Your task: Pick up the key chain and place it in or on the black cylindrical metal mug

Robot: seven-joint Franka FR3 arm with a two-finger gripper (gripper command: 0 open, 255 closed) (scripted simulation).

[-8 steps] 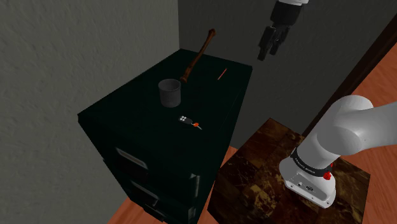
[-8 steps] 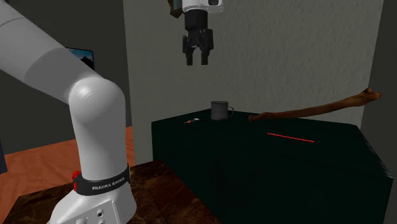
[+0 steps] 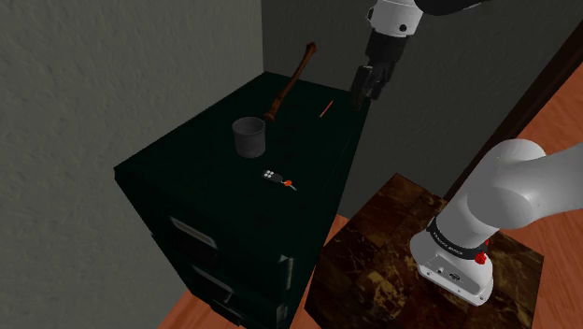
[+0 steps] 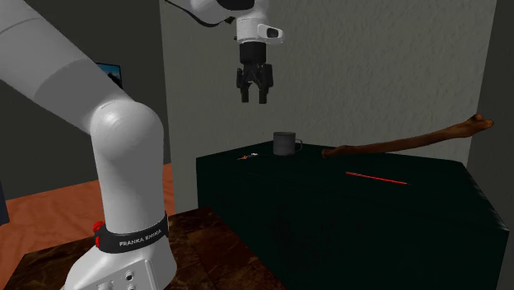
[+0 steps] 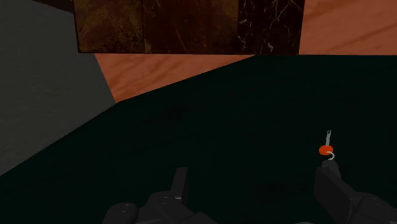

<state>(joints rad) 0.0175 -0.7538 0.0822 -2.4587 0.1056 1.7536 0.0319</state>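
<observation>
The tool (image 3: 366,84), spread wide and empty, hangs well above the key chain (image 3: 277,178).

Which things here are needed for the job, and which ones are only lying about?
Needed for the job:
- key chain
- grey mug
- tool, open, above the cabinet

Only lying about:
- long wooden stick
- thin red stick

- Dark drawer cabinet (image 3: 187,178) sat tucked into a grey-walled corner.
- Long knobby wooden stick (image 3: 290,82) lay across its top, reaching toward the wall.
- Skinny red stick (image 3: 326,108) lay near it, not touching.
- Orange wood floor (image 3: 565,131) all around.
</observation>
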